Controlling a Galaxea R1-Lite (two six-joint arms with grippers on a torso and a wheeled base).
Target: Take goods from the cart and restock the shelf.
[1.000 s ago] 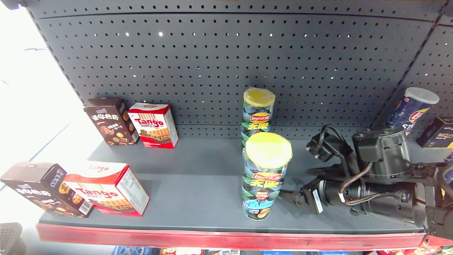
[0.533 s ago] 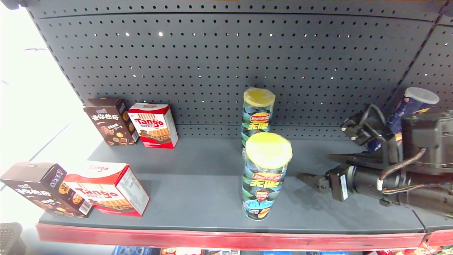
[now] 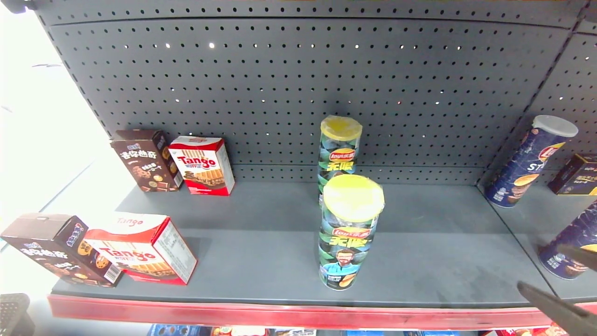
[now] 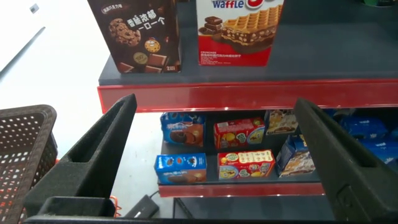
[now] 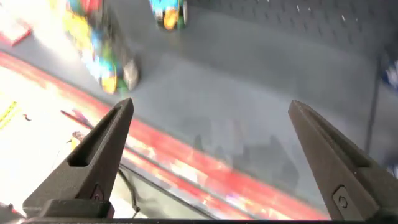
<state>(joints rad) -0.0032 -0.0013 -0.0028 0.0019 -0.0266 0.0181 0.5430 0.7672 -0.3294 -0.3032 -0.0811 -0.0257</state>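
Two green chip cans with yellow lids stand on the dark shelf board (image 3: 261, 242), the front can (image 3: 350, 231) near the red front edge and the rear can (image 3: 339, 149) by the pegboard. The front can also shows blurred (image 5: 112, 62). My right gripper (image 3: 566, 280) is open and empty at the lower right, off the shelf's front edge and well to the right of the front can. In its own view the right gripper (image 5: 211, 104) hangs over the red edge. My left gripper (image 4: 214, 102) is open and empty, below and in front of the shelf's left end.
A brown cookie box (image 3: 63, 249) and a red wafer box (image 3: 142, 247) sit front left, with a second pair (image 3: 175, 161) behind. Blue cans (image 3: 529, 161) stand on the neighbouring board. A dark basket (image 4: 25, 149) is low left. Lower shelves hold boxed goods (image 4: 239, 146).
My right arm has drawn back from beside the front green can, moving right and up until just its fingertips remain at the lower right corner. The can stays standing.
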